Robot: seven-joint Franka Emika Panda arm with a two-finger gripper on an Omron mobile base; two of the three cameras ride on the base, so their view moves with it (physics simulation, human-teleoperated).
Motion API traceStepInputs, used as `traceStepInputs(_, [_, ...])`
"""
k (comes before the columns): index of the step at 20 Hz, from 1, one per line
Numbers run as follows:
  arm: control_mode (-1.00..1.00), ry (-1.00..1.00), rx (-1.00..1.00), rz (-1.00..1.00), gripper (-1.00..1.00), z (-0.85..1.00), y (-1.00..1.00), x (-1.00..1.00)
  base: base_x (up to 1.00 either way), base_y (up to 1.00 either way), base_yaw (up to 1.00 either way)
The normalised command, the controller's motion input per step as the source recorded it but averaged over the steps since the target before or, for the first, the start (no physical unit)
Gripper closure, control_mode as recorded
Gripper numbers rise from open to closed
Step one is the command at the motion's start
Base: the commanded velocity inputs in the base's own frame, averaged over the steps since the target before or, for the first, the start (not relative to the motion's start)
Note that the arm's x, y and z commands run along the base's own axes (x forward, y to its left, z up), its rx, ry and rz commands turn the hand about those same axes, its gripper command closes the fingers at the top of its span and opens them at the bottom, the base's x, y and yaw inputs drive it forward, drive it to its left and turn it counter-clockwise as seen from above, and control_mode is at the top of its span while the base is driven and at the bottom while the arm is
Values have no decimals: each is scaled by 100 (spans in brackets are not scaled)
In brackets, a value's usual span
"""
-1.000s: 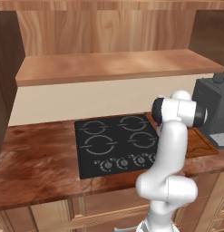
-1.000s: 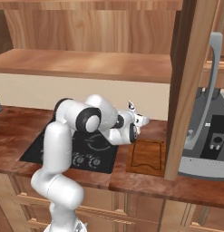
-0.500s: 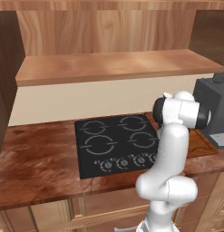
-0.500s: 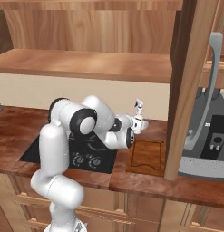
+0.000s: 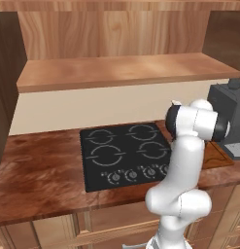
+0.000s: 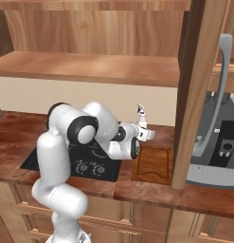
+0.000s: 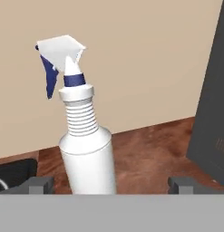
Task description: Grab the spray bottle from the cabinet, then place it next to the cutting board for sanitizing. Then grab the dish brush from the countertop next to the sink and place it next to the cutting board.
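The bottle (image 7: 87, 154) was seen upright on the countertop (image 7: 149, 154), close before the beige wall, its white trigger head and blue collar uppermost. The gripper (image 7: 106, 183) was spread wide, one fingertip (image 7: 38, 184) on each side of the bottle's base and neither pressed against it. From the right base view the bottle (image 6: 141, 117) was placed just behind the board (image 6: 155, 163), beside the stove (image 6: 80, 161).
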Motion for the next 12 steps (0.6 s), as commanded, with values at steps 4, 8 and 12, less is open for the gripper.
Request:
traceStepInputs(4, [-100, -4, 20, 0, -100, 97, 0, -100, 0, 0, 0])
traceStepInputs(8, [-100, 1, 15, 0, -100, 100, 0, -81, 0, 0, 0])
traceStepInputs(12, [-100, 10, 9, 0, -100, 100, -1, -69, 0, 0, 0])
